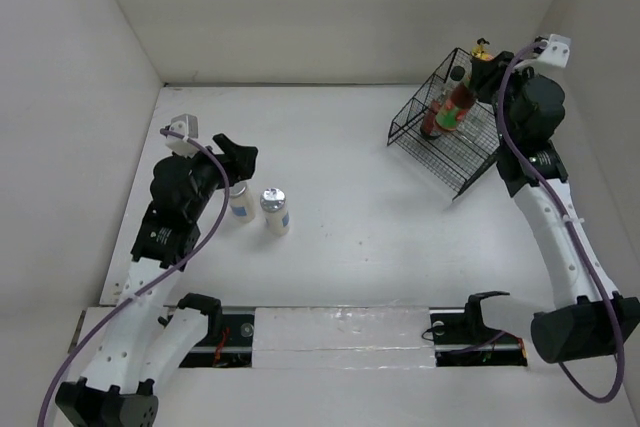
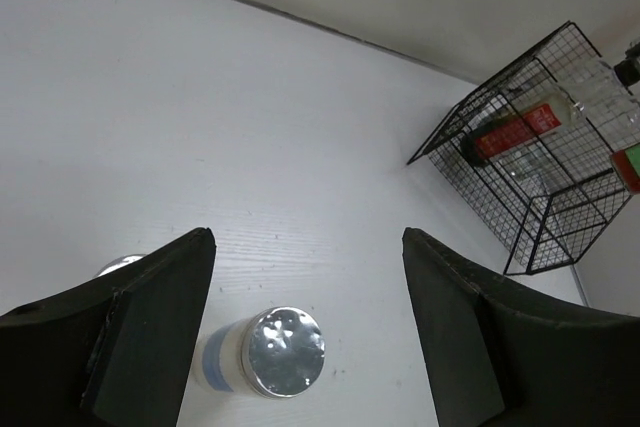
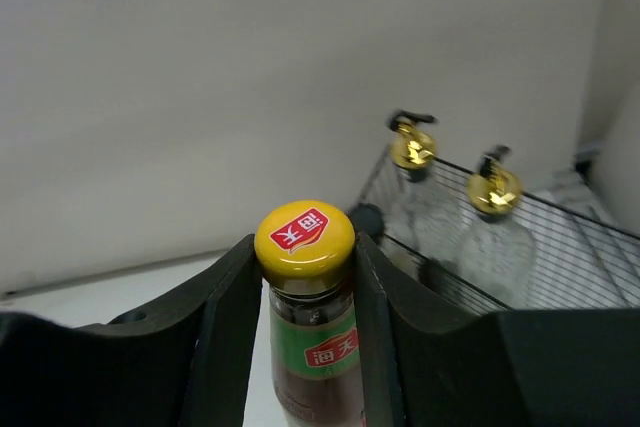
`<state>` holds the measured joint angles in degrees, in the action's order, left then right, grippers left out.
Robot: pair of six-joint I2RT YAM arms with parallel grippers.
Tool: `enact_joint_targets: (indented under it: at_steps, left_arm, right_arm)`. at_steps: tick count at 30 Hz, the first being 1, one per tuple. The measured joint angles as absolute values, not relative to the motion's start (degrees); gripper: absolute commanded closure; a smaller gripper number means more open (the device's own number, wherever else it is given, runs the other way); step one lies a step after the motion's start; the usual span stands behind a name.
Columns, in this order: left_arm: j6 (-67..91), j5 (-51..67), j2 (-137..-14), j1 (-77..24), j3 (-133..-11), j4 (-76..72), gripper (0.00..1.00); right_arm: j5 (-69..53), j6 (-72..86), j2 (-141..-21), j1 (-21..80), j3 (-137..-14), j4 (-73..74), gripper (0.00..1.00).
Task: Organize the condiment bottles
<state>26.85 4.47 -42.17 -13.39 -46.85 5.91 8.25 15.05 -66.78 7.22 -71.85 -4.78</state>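
right gripper (image 3: 306,292) clenched on the yellow-capped sauce bottle (image 3: 305,234) at the black wire basket (image 1: 430,142), upper right; left gripper (image 2: 308,239) released above a short white bottle (image 2: 283,351), lower left; risk: careless lowering could knock the gold-pourer glass bottles (image 3: 495,237).

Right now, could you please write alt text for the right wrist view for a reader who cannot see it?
The right gripper is shut on the neck of a yellow-capped bottle with a green label. Behind it, two clear glass bottles with gold pourers sit in a black wire basket.
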Motion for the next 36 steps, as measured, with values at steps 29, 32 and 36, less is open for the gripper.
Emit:
enact_joint_targets:
  at_steps: [29,32,36]
  left_arm:
    - [25.6,7.4,-45.8,-13.4,-47.0,7.1,0.27]
    - [25.5,7.4,-45.8,-13.4,-47.0,7.1,0.27]
    - [25.5,7.4,-45.8,-13.4,-47.0,7.1,0.27]
  right_arm:
    - [7.4,8.2,-87.4,9.2,-69.5,-18.3,0.74]
    - [8.4,7.2,-88.6,10.1,-68.1,-21.5,0.74]
    - [10.2,5.8,-91.0,11.8,-66.3,-23.3,0.74]
